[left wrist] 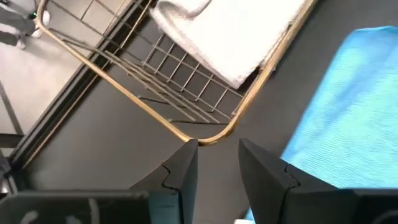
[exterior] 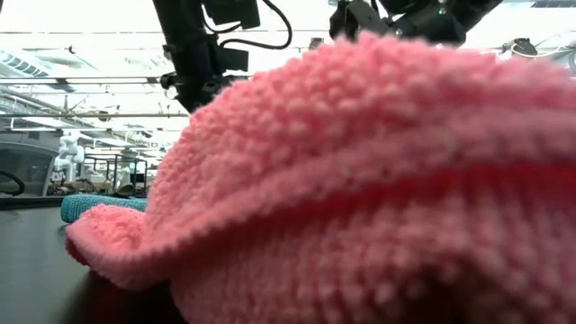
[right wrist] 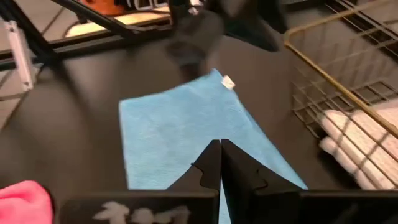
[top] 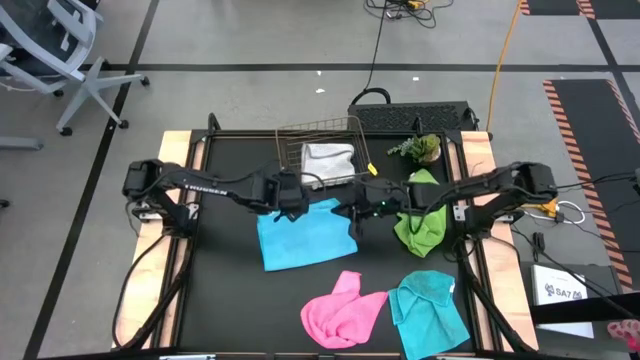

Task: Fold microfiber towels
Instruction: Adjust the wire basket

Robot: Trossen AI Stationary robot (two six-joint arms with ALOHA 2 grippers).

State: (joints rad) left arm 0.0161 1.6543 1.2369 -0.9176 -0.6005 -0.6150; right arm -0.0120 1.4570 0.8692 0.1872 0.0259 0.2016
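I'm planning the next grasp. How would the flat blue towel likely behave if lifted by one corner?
The flat blue towel would probably droop and hang limp; the pink towel and green towel nearby lie in soft crumpled heaps. It looks thin, so likely light. Its fuzzy weave suggests it would drag on the table rather than slide.

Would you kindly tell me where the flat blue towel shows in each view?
High view: flat blue towel at table centre, below the copper wire basket.
Low view: edge at left, behind the pink towel.
Left wrist view: right edge.
Right wrist view: centre.
Shared landmark: the basket.
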